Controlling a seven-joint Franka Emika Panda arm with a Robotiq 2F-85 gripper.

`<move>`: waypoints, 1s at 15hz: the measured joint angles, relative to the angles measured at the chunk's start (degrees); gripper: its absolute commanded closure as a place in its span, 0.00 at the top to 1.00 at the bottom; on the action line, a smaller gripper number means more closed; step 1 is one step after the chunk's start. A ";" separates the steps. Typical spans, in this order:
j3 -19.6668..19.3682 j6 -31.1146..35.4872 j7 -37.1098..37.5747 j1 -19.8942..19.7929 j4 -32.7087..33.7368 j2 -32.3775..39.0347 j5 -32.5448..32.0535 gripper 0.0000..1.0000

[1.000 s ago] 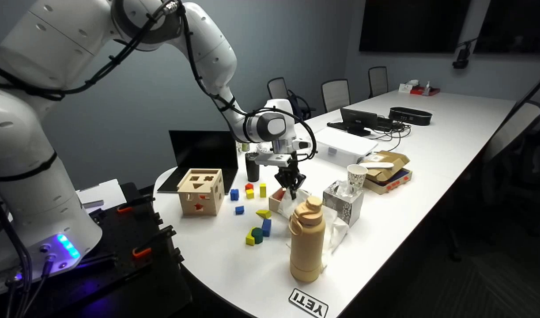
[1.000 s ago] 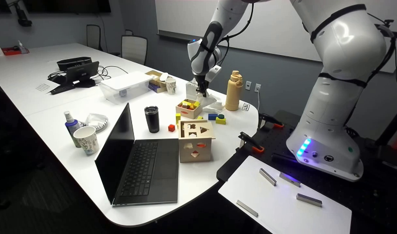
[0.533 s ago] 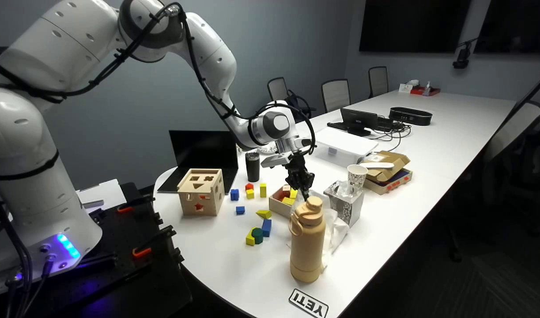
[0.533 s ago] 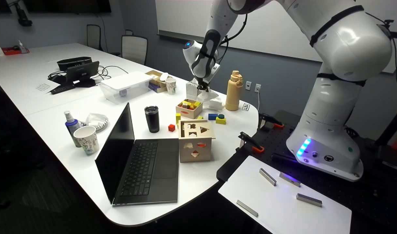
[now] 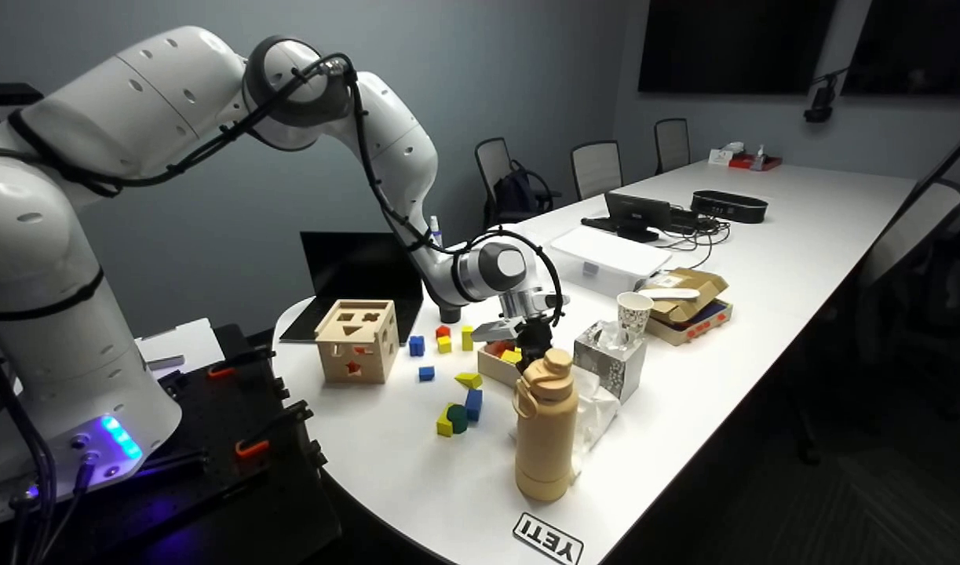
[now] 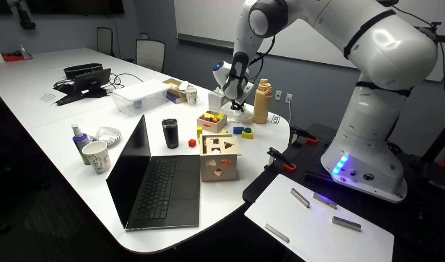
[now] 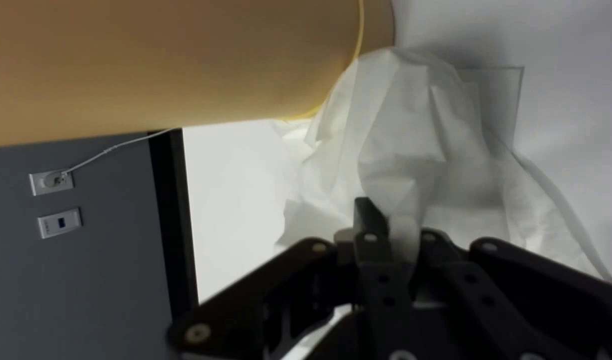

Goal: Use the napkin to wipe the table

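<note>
Well, napkin [image 7: 411, 145] (crumpled) pinched in hand [image 7: 402, 235].

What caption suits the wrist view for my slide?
Robotiq gripper pinching a crumpled white napkin beside a tan water bottle on the white tabletop.

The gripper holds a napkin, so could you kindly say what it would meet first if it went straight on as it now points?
Probably loose folds of the napkin, then the table beneath; how close the gripper is cannot be judged.
</note>
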 measured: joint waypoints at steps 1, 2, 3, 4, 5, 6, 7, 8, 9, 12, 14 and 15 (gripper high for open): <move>0.06 0.03 0.00 -0.31 0.80 0.97 0.22 0.50; 0.11 0.03 0.00 -0.39 1.49 1.72 0.44 0.57; 0.18 0.03 0.00 -0.36 2.02 2.20 0.57 0.66; 0.34 0.03 0.00 -0.28 2.43 2.44 0.64 0.72; 0.55 0.03 0.00 -0.15 2.78 2.45 0.64 0.81; 0.62 0.03 0.00 0.07 3.13 2.45 0.64 0.87; 0.58 0.03 0.00 0.37 3.46 2.42 0.64 0.96; 0.50 0.03 0.03 0.71 3.72 2.31 0.64 0.99; 0.44 0.01 0.03 1.01 3.91 2.12 0.64 1.00; 0.24 -0.15 0.03 1.74 4.07 0.97 0.64 1.00; 0.23 -0.28 0.03 2.04 4.04 -0.27 0.64 1.00; 0.27 -0.35 0.03 2.15 3.97 -1.01 0.64 1.00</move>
